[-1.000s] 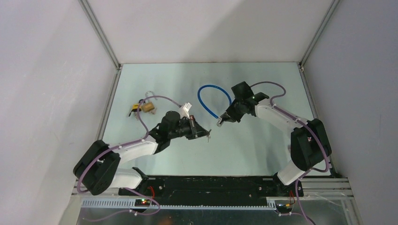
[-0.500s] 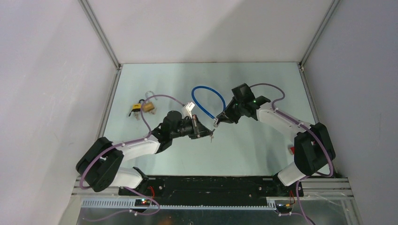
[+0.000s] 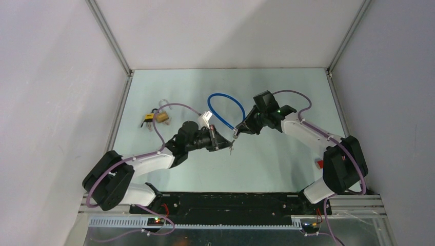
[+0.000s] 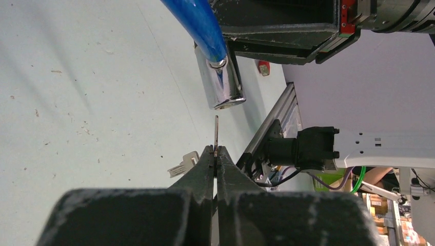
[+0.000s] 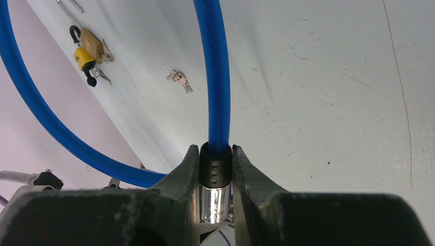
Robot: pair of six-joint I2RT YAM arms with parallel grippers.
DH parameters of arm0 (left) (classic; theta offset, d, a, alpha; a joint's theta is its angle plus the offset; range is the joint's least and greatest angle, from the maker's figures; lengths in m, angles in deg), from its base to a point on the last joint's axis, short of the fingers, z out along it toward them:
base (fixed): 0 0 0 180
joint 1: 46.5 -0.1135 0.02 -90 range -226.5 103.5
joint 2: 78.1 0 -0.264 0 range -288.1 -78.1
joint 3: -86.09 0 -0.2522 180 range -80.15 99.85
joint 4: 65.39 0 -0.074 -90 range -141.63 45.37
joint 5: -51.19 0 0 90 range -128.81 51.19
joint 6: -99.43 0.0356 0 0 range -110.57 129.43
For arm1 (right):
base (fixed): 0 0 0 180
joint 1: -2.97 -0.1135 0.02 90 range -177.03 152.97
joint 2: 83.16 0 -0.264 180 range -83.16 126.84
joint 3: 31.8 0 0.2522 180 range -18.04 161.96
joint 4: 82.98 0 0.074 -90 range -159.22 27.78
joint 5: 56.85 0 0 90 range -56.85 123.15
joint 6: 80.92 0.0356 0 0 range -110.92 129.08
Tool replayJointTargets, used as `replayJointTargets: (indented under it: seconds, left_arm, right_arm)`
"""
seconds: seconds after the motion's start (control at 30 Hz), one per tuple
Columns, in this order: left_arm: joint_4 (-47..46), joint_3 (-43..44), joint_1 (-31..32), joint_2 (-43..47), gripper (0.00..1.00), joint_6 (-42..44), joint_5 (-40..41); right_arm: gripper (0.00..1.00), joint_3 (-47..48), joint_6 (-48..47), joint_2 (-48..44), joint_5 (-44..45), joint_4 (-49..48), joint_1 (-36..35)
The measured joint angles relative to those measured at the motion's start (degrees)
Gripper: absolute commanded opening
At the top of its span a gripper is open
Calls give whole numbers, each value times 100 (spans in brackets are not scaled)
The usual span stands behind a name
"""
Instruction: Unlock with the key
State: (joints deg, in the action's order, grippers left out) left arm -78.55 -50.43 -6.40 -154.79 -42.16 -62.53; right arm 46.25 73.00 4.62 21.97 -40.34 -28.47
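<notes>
progress: about halfway imo, nothing unlocked yet | left gripper (image 4: pixel 215 152): pinched shut on the key (image 4: pixel 216 130) | right gripper (image 5: pixel 215 154): clamped on the chrome barrel (image 5: pixel 214 205) of the cable lock (image 5: pixel 214 77), over mid table (image 3: pixel 287 92) | todo: key tip just short of barrel end, needs inserting, turning

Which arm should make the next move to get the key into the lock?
Left. The left gripper pinches the key, blade pointing toward the chrome lock end just ahead. The right gripper is clamped on that lock end, so it should just hold steady.
</notes>
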Motion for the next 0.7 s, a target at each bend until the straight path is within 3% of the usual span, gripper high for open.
replayJointTargets:
  seconds: [0.7]
  left_arm:
    - [-4, 0, 2, 219, 0, 11, 170]
  right_arm:
    - [0, 0, -74, -83, 37, 39, -33]
